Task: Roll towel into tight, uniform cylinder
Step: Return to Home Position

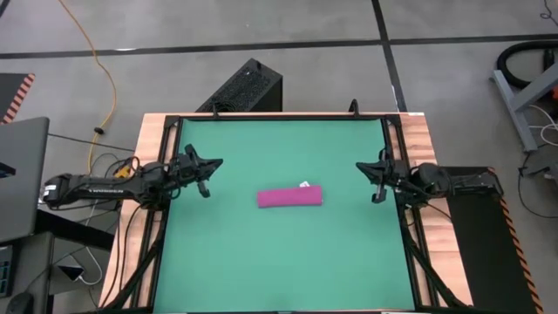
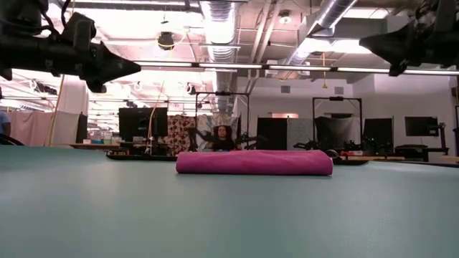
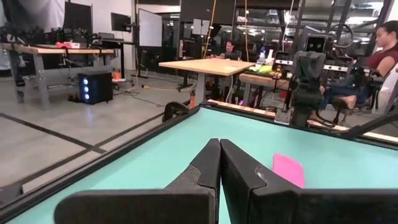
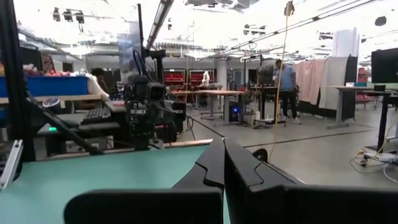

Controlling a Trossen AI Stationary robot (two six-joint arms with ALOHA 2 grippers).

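We see the towel (image 1: 289, 197) lying as a short magenta cylinder (image 2: 254, 163) near the middle of the green mat (image 1: 288, 270) that covers the counter (image 1: 417, 126). Its long axis runs across between the two arms, and its white tag (image 1: 304, 184) peeks out at the upper long edge in the high view, toward the right arm's end. The left hand (image 1: 206, 177) hangs over the mat's left margin, well apart from the roll, and its wrist view shows the two fingers pressed together with nothing between them. The right hand (image 1: 377, 181) hangs over the right margin, likewise well apart, fingers together and empty. From counter height the roll looks fairly even in thickness end to end, a little flattened, so we judge the rolling done. We take the cloth to be light, soft and compliant, not fragile, with some grip on the mat, but apt to unwind if its outer flap is nudged. To tighten or move it, we would pinch across the middle of its girth, trapping the free edge, rather than tug one end or the tag, which would likely telescope the layers.
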